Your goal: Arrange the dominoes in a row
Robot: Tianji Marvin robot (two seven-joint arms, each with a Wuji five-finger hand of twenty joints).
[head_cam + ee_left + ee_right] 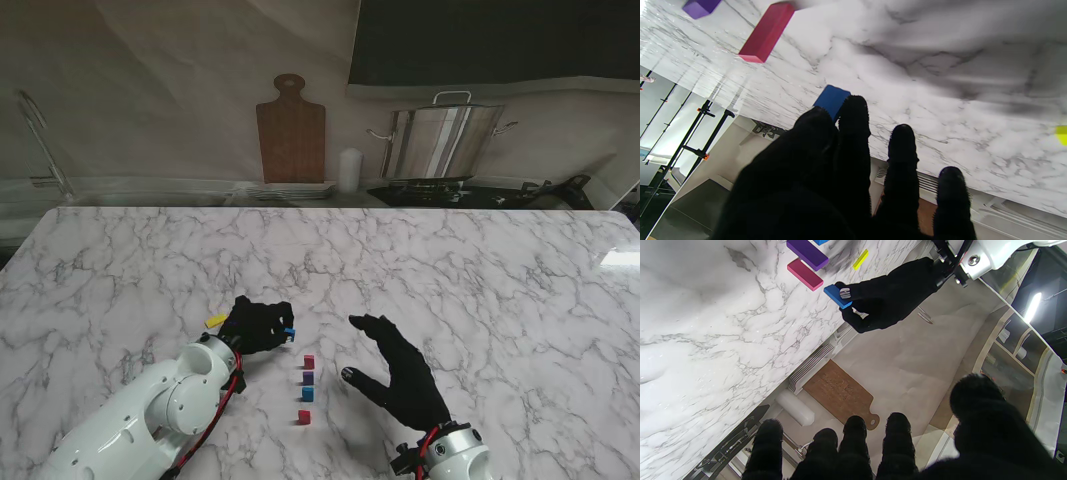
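My left hand is shut on a blue domino, pinched at the fingertips just above the marble table. The same blue domino shows in both wrist views. Nearer to me stands a short row: a pink-red domino, a purple one, a blue one, then a red one. A yellow domino lies flat to the left of my left hand. My right hand hovers open to the right of the row, fingers spread.
At the far edge behind the table stand a wooden cutting board, a white candle, stacked plates and a steel pot on a stove. A faucet is at the far left.
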